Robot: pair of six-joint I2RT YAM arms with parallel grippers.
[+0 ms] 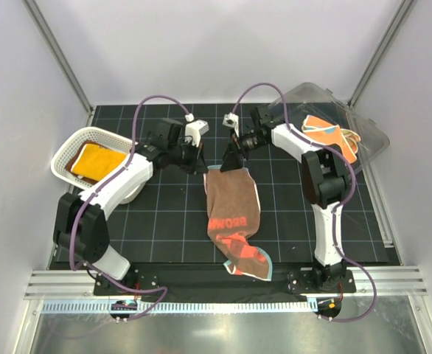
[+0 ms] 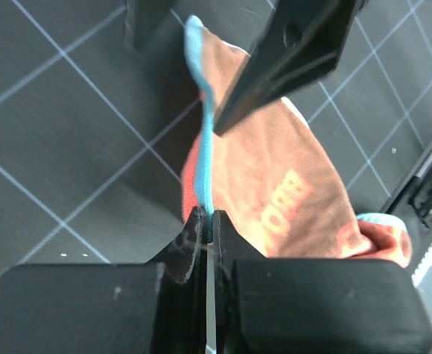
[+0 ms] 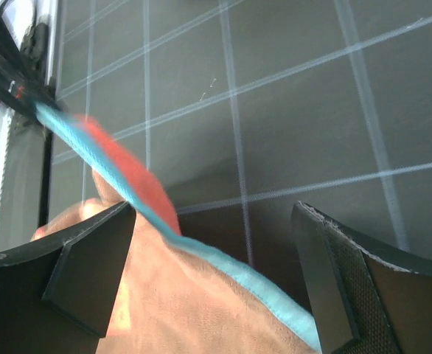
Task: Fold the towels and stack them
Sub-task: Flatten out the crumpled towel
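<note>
The left fingers [image 2: 198, 230] are fully closed and pinch the blue edge [image 2: 206, 147] of the red-orange towel [image 1: 231, 206]. The hem runs straight out from their tips. The right fingers [image 3: 91, 265] stand wide open and hold nothing. The same blue edge passes through the gap between them, touching neither finger as far as the right wrist view shows.

From the two sets of fingers the towel hangs down and trails toward the arm bases. Its far end lies curled on the worktop [image 1: 164, 214]. Another towel sits in the white basket [image 1: 65, 151] outboard of the left fingers, and one more lies in the clear bin [image 1: 363, 125] outboard of the right fingers.

The step in hand is judged to be taking a second grip on the hem so that the towel can be spread flat for folding. Recommended procedure:

1. Keep the left pinch closed, since it is the only support for the cloth
2. Centre the hem between the right fingers, deep enough that both pads cover it
3. Close on the hem alone, without gathering the cloth behind it
4. Draw the two grips apart along the edge until the hem is taut, then lower it

Risk: a shallow pinch is likely to slip off the thin hem
</note>
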